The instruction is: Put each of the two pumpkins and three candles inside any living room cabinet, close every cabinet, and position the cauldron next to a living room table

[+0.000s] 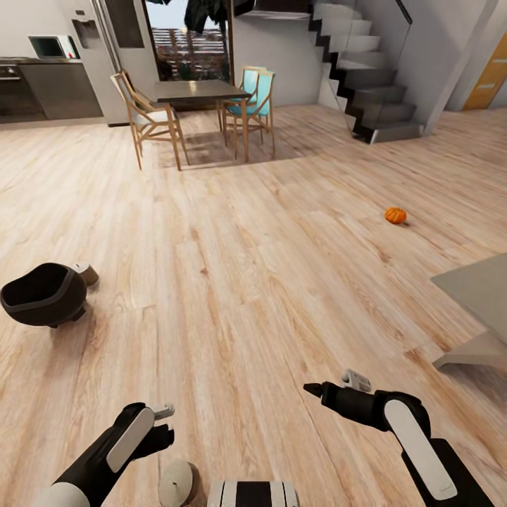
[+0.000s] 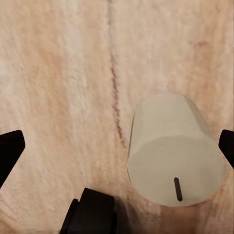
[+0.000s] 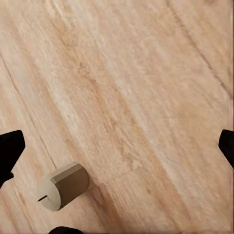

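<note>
A black cauldron (image 1: 42, 294) sits on the wooden floor at the left, with one candle (image 1: 84, 273) just behind it. An orange pumpkin (image 1: 395, 215) lies on the floor far to the right. Another candle (image 1: 177, 484) rests on the floor close to my base. My left gripper (image 1: 167, 424) hovers just above it. In the left wrist view this candle (image 2: 173, 156) lies between the wide-open fingertips (image 2: 9, 151), nearer one side. My right gripper (image 1: 320, 386) is open over bare floor, and its wrist view shows a candle (image 3: 63, 186) off to one side. Kitchen cabinets are in view.
The corner of a low grey table (image 1: 479, 289) juts in at the right. A dining table (image 1: 197, 91) with wooden chairs (image 1: 148, 120) stands at the back. A dark staircase (image 1: 373, 84) rises at the back right, and kitchen units (image 1: 49, 84) line the far left.
</note>
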